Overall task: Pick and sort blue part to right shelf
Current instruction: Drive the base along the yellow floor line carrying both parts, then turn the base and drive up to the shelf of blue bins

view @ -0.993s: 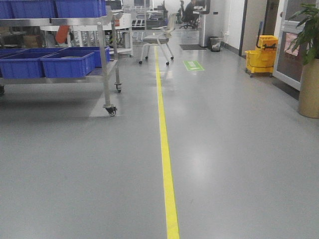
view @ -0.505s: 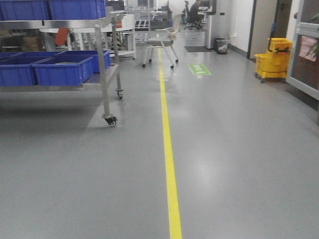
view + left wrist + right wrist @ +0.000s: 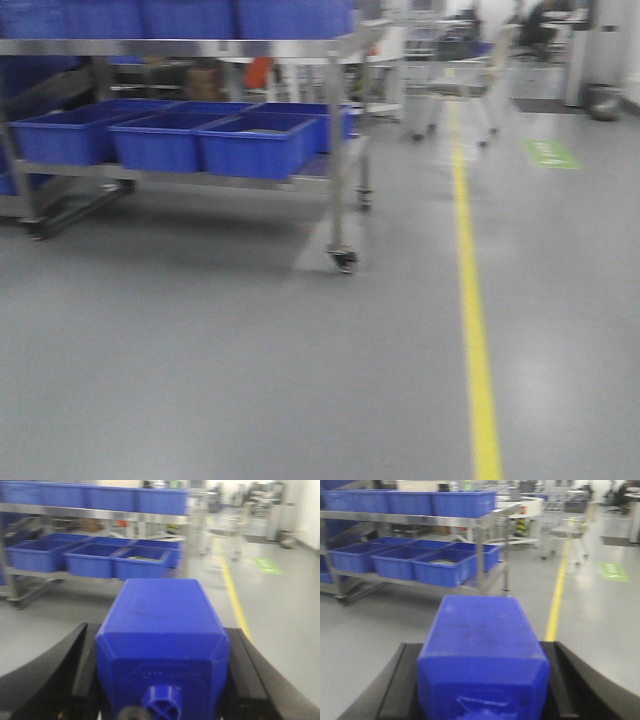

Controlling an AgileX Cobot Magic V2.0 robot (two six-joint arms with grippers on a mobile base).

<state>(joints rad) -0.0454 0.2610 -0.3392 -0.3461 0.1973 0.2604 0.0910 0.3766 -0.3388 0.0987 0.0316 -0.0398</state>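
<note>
1. Left gripper (image 3: 162, 632): its black fingers (image 3: 55, 670) are closed in against both flanks of a blue part (image 3: 162, 605). The part is clamped and carried clear of the floor, with a cross-shaped boss on its near face.
2. Right gripper (image 3: 481, 652): it is set the same way, black fingers (image 3: 385, 690) pressed to either side of a second blue part (image 3: 480, 625). This part is also held aloft.
3. Steel shelf cart (image 3: 200, 47): it stands on castors at far left of the front view, well apart from both held parts. Its lower tier carries a row of open blue bins (image 3: 250, 145), and more bins sit on the upper tier.
4. Yellow floor line (image 3: 470, 290): it runs from near to far, right of the cart. A green floor marking (image 3: 550, 153) lies beyond it at far right.
5. View quality: all three views are smeared, so bin contents cannot be read. Whether this cart is the shelf the task means is probably not decidable from here.
6. Progress, done: judged complete as to picking, since each gripper has a part in hand.
7. Progress, left: the carry to the shelf, choice of bin and release into it. No part is yet over any bin, so sorting is judged not begun.
</note>
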